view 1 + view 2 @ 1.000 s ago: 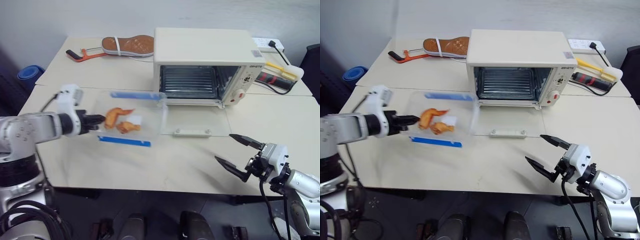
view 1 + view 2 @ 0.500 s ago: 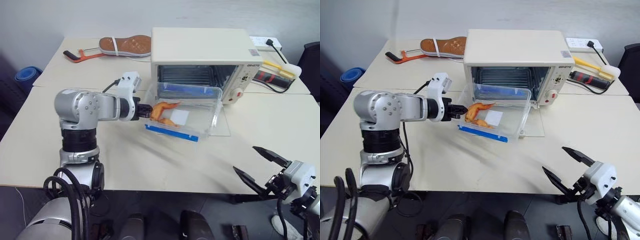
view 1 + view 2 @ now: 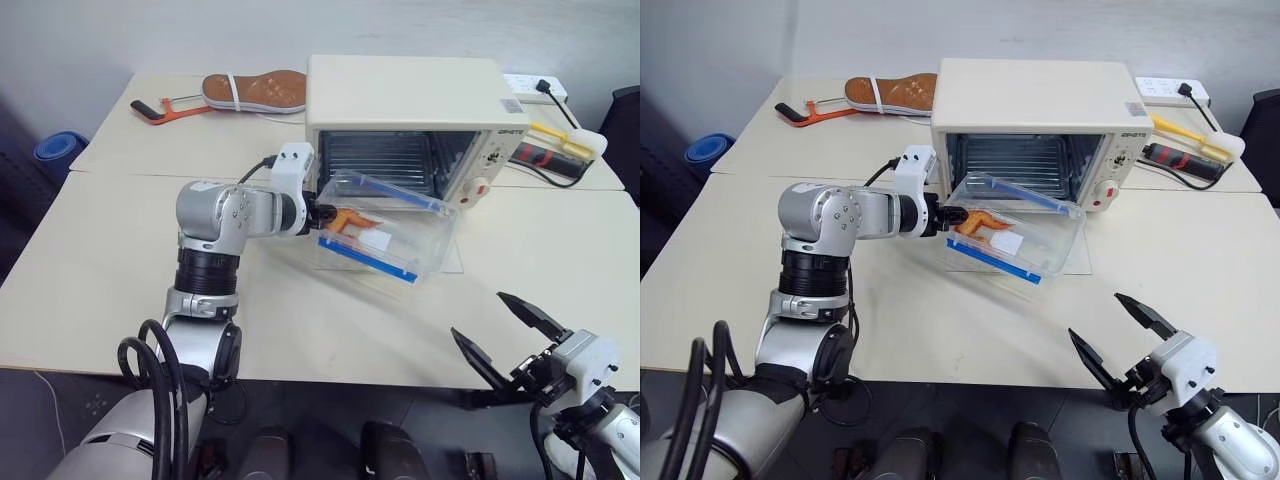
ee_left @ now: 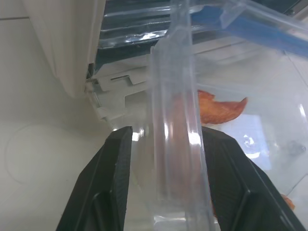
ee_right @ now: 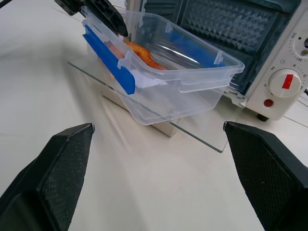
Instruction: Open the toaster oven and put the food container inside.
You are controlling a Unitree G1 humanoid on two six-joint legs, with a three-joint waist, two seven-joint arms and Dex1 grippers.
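Both left gripper [image 4: 163,183] fingers flank the food container's [image 3: 385,235] rim.

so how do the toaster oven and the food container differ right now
The toaster oven is opaque cream-white and far bigger; the food container is clear plastic with blue clip strips and orange food inside. The oven stands level on the table with its glass door folded flat; the container is tilted, resting over that door. The left end effector is at the container's end wall; neither gripper touches the oven. Both are boxy.
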